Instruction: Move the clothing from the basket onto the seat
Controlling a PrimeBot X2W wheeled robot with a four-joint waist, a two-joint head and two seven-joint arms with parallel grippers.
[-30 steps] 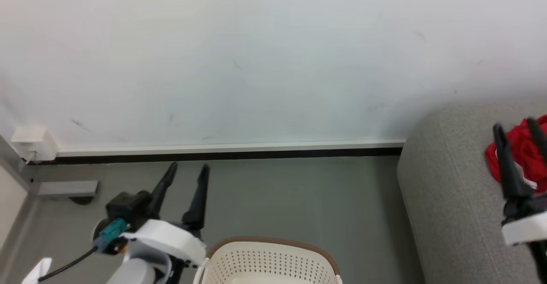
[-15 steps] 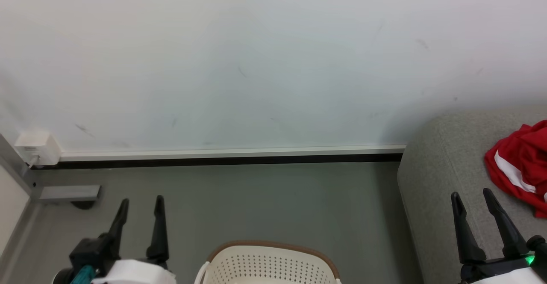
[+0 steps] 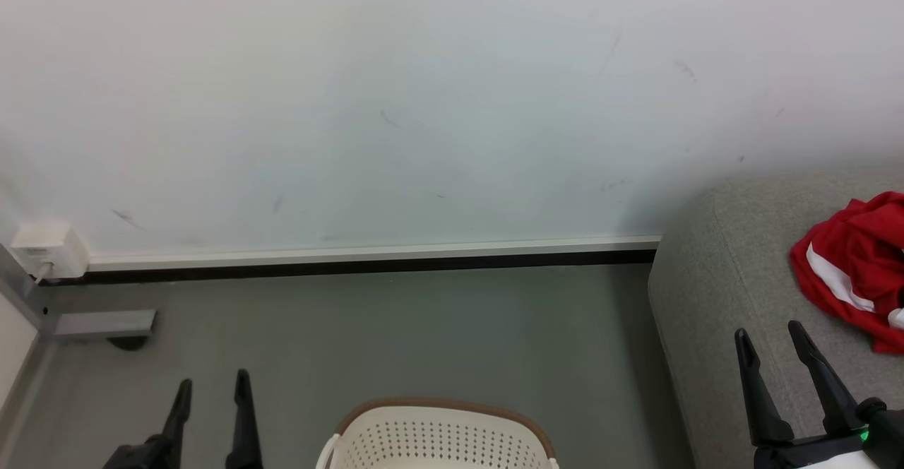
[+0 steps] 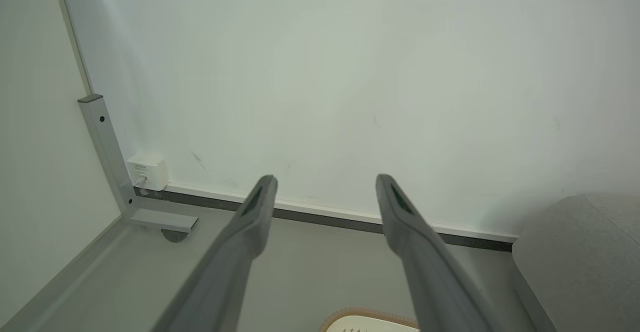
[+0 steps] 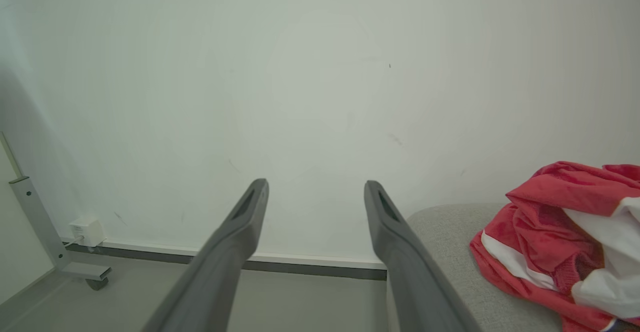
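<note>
Plainly, the clothing (image 3: 851, 271) lies in a crumpled red heap with a white band showing. It rests on top of the seat (image 3: 713, 278) at the right edge of the head view and is partly cut off by the frame. The right gripper (image 3: 768, 331) stands near it against the seat's grey upholstery, its two dark fingers spread apart and holding nothing. Bare fabric separates its fingertips from the jersey. In the right wrist view these open fingers point toward the wall (image 3: 424, 102), with the red garment off to their right on the rounded cushion. The left gripper (image 3: 214, 382) shows at the lower left above the floor (image 3: 424, 328), likewise open and empty, well apart from the clothing. The basket (image 3: 438, 444) sits on the floor at the bottom middle, between the two grippers and near the seat's rounded end. Its far perforated wall and brown rim are in view, but its inside cannot be judged. Along the foot of the pale wall runs a white skirting strip (image 3: 353, 250) over a dark band. At the far left a small white box (image 3: 46, 248) sits against the wall, next to a grey metal frame foot (image 3: 106, 323).
</note>
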